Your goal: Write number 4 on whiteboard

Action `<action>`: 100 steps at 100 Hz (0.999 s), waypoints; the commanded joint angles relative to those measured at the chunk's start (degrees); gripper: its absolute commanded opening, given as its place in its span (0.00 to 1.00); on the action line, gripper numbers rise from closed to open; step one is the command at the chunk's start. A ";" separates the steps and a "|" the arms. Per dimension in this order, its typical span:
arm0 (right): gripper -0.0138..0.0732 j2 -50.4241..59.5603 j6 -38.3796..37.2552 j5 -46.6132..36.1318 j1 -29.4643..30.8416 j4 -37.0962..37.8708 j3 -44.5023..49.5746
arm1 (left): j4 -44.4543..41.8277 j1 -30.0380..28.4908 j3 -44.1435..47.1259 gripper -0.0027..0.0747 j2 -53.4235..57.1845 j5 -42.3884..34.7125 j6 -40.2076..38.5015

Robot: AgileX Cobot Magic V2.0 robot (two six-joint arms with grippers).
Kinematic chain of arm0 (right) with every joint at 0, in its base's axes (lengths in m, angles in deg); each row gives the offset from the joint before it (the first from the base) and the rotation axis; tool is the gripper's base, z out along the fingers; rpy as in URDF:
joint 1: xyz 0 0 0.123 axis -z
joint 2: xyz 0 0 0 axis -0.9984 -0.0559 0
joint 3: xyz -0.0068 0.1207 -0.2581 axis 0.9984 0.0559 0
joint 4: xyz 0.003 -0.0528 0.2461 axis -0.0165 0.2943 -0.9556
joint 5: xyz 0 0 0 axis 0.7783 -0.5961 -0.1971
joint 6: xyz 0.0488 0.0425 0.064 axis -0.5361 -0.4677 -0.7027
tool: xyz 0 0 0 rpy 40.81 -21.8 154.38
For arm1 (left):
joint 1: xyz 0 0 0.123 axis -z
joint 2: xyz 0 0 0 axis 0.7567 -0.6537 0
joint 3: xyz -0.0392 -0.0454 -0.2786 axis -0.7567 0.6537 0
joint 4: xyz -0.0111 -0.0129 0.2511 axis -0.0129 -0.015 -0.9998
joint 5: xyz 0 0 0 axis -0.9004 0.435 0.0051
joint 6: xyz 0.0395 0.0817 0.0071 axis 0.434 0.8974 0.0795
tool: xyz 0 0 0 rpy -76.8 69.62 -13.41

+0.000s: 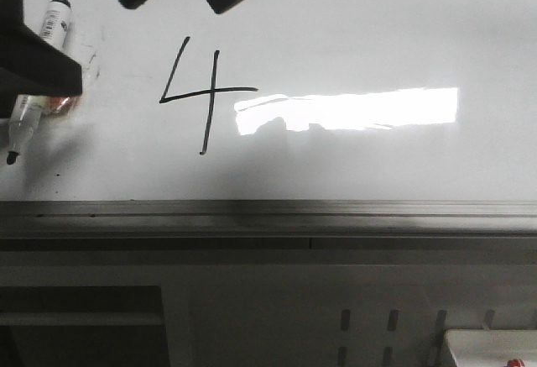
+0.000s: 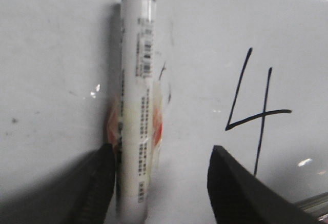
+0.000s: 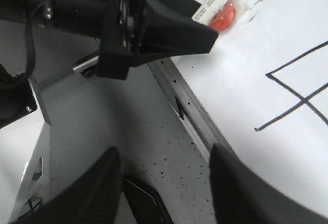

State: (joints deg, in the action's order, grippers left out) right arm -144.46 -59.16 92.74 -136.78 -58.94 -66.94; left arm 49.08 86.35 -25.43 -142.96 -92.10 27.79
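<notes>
A thin black 4 (image 1: 200, 91) sits on my glossy whiteboard (image 1: 352, 31). My left jaws (image 2: 161, 183) gape around the smooth white marker (image 2: 137, 106), ungripped; my right jaws (image 3: 164, 183) gape empty.

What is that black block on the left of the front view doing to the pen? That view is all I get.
Observer: That block is the left gripper. Its wrist view shows its fingers apart, with the marker pen lying between them, beside one finger and clear of the other, so it is not clamped.
Operator: And the other arm?
Observer: The right gripper is open and holds nothing. Its wrist view puts it near the edge rail of the whiteboard.
Operator: What is the orange smear by the pen?
Observer: The right wrist view shows it as a rounded red patch against the pen. I cannot tell what it is.
</notes>
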 commanded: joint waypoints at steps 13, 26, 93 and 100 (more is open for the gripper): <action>0.09 7.90 0.26 -8.99 0.19 0.88 2.29 | -0.85 -0.32 -2.08 0.40 11.26 -1.08 4.76; 0.09 14.77 0.26 -14.60 0.19 0.88 8.30 | -2.11 -0.19 -1.60 0.03 19.11 2.33 5.11; 0.08 56.86 0.26 -30.34 0.19 3.53 43.13 | -15.85 -0.19 9.98 0.01 51.63 10.01 5.16; 0.08 58.43 0.26 -29.96 0.19 3.53 43.83 | -15.85 -0.19 10.04 0.01 51.63 9.94 5.16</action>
State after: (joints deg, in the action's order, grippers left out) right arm -87.34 -59.16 66.86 -136.78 -55.96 -22.30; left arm 33.31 86.13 -13.90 -90.91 -78.42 32.88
